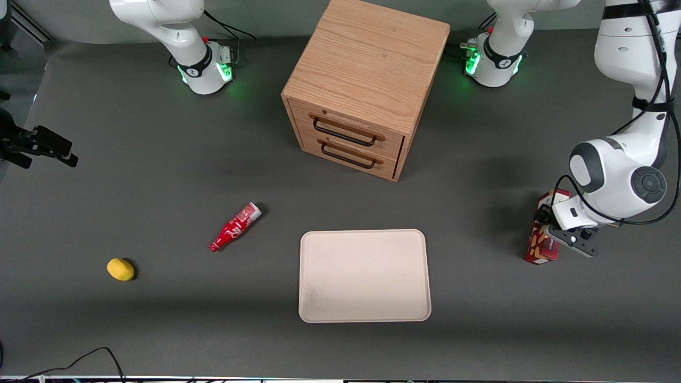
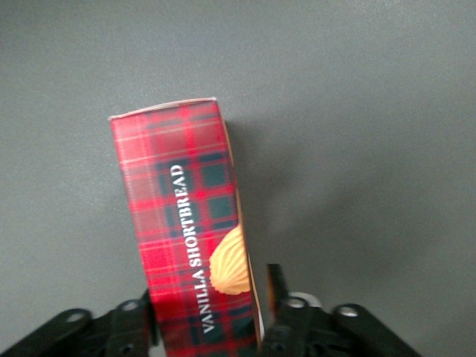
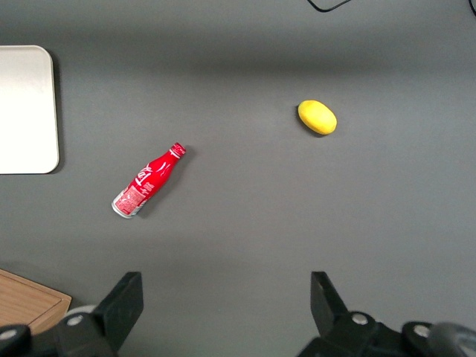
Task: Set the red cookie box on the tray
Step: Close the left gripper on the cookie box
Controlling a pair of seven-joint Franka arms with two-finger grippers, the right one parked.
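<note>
A cream tray [image 1: 364, 275] lay on the grey table with nothing on it. A wooden drawer cabinet [image 1: 362, 90] stood farther from the front camera than the tray, both drawers shut. The red cookie box [image 1: 540, 240] sat well apart from the tray, toward the working arm's end of the table. The gripper [image 1: 553, 239] was down at the box. Only the left wrist view showed the tartan box [image 2: 193, 238] between the fingers [image 2: 277, 286], clasped at its sides. A red soda bottle [image 1: 234, 226] and a lemon [image 1: 120, 269] lay toward the parked arm's end
</note>
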